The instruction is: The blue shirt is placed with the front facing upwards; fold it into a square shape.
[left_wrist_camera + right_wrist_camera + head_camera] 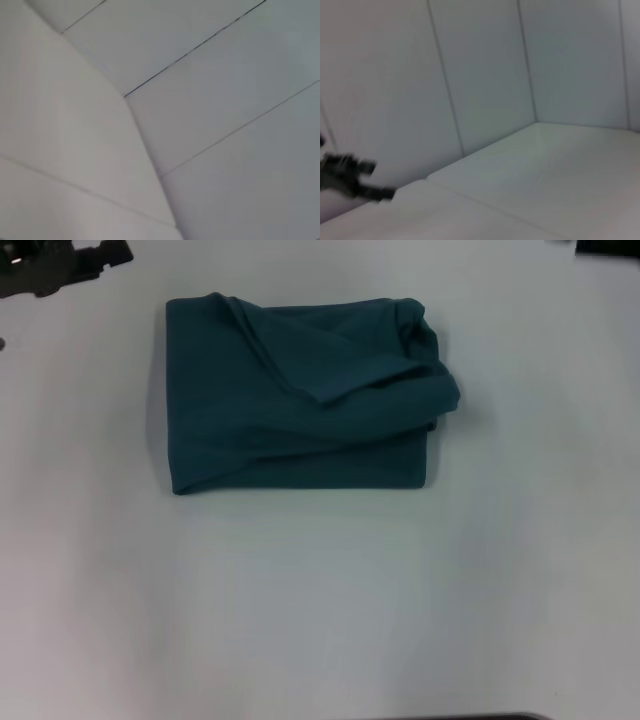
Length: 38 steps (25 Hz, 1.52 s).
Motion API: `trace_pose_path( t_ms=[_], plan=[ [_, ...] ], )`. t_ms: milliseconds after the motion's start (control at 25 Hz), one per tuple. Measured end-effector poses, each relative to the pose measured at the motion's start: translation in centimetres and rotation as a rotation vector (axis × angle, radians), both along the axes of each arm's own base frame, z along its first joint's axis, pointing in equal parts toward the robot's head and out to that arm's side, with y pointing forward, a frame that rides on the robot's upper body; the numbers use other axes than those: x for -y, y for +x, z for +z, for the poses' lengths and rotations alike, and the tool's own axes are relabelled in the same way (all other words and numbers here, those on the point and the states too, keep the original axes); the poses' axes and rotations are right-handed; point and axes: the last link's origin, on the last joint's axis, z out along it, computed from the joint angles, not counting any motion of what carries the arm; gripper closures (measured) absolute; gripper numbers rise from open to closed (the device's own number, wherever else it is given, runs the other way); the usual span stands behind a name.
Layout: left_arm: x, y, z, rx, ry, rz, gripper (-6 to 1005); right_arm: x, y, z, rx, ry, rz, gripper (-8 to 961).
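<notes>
Clearly we saw the blue shirt (pixel 300 395) folded into a rough rectangle toward the table's (pixel 320 620) far edge, left of centre, well apart from the left tool (pixel 60 265) at the far-left corner; we could not tell its opening.

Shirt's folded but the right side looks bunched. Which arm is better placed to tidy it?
Probably right: the bunched folds sit on the blue shirt's right edge. Both arms are withdrawn; the left gripper shows at the far-left corner, part of the right one at the far-right corner.

the blue shirt (pixel 300 400), folded into rough rectangle, rumpled sleeve on top; lying flat
</notes>
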Motion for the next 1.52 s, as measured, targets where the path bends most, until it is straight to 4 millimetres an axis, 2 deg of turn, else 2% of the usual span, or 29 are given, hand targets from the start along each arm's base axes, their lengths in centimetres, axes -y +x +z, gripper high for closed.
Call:
trace_pose_path(
  t_ms=[120, 240, 480, 760, 1000, 1200, 1440, 1520],
  plan=[
    [0.0, 0.1, -0.2, 0.019, 0.035, -0.02, 126, 1.0, 2.3, -2.3, -0.051, -0.042, -0.029, 28],
    [-0.2, -0.1, -0.5, 0.032, 0.051, -0.005, 85, 1.8, 4.6, -4.4, -0.059, -0.009, -0.036, 28],
    [-0.8, -0.4, -0.6, 0.05, 0.085, 0.02, 43, 2.7, 6.5, -7.9, -0.016, 0.0, -0.014, 28],
    [-0.9, -0.7, -0.3, 0.065, 0.118, 0.029, 49, 3.4, 7.3, -10.7, 0.005, -0.005, -0.009, 28],
    [-0.7, -0.9, -0.5, 0.067, 0.118, 0.036, 49, 3.2, 7.2, -12.6, 0.03, -0.034, -0.019, 37],
    [-0.5, -1.0, -0.5, 0.076, 0.117, 0.038, 49, 3.2, 6.9, -13.6, 0.032, -0.054, -0.007, 57],
    [-0.3, -1.2, -0.6, 0.082, 0.115, 0.043, 48, 2.6, 6.3, -13.8, 0.01, -0.079, -0.022, 81],
    [-0.3, -1.3, -0.7, 0.082, 0.115, 0.043, 48, 2.5, 6.5, -13.8, 0.016, -0.075, -0.035, 123]
  ],
)
